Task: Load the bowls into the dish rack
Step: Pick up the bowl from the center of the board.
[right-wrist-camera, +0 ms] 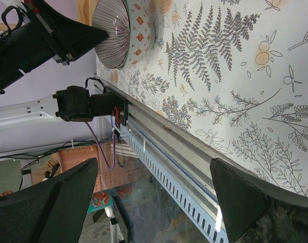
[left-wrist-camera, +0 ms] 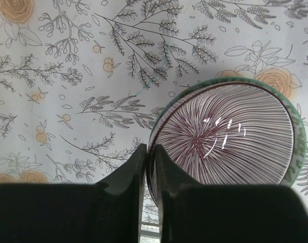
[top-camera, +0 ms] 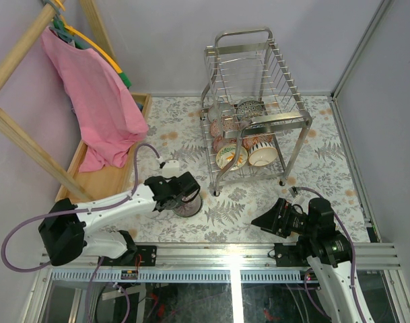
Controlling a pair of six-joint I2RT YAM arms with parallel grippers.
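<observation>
While the flower-printed desk [top-camera: 326,182] fills most of the top view, the dish rack [top-camera: 287,121] stands at upper centre. Bowls [top-camera: 262,153] sit on edge inside it, and its wires mask them too much to count. The left arm [top-camera: 104,208] stretches low across the lower left. Its left hand [top-camera: 183,195] has its fingers nearly pressed together, pinching the rim of a striped bowl [top-camera: 190,206] on the desk at lower centre, just beside the rack. From the left wrist, those fingers [left-wrist-camera: 164,172] hide the bowl's lower edge. The right hand [top-camera: 258,219], at lower right, is spread wide with nothing between its fingers.
</observation>
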